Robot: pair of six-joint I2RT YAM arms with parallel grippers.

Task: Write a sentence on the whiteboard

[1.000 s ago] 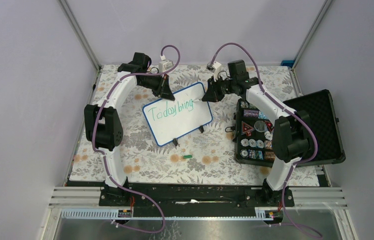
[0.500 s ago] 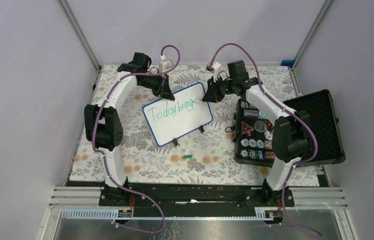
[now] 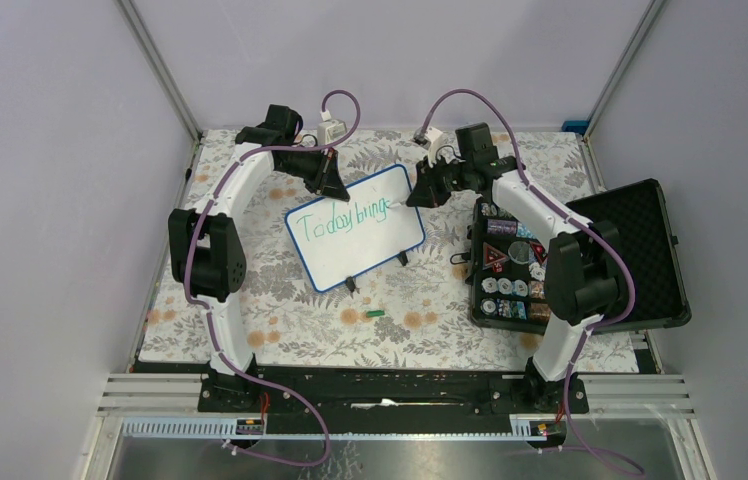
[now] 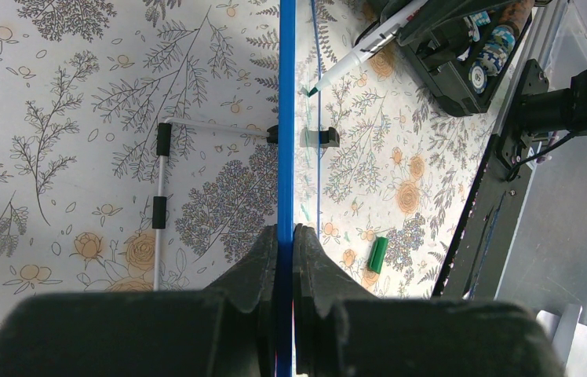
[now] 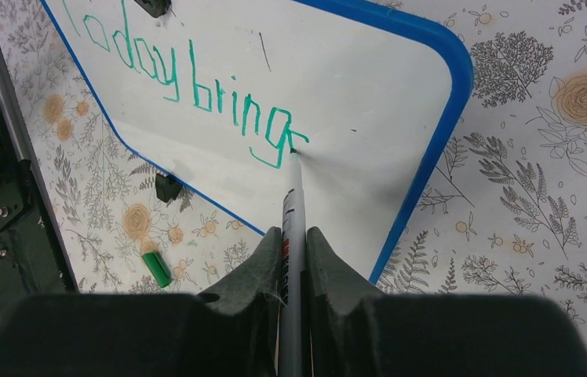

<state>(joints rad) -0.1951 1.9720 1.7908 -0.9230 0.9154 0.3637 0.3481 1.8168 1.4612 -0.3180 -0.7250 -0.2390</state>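
The whiteboard [image 3: 365, 245] stands tilted on its little black feet in the middle of the flowered table. My left gripper [image 3: 331, 186] is shut on its blue top edge [image 4: 286, 118], which runs between the fingertips [image 4: 286, 236]. Green writing [image 3: 351, 218] reads "Today bring" and a begun "s" in one line. My right gripper [image 5: 293, 232] is shut on a silver-white marker [image 5: 293, 196]. The marker's tip touches the board at the unfinished "s". In the top view the right gripper [image 3: 424, 191] hangs at the board's upper right corner.
A green marker cap [image 3: 375, 313] lies on the table in front of the board. An open black foam-lined case [image 3: 640, 250] with several small items sits at the right. A thin white rod [image 4: 160, 204] lies behind the board.
Part of an "s" has appeared after "bring", and my right gripper with the marker has shifted slightly right along the line. The left gripper and board have stayed put.
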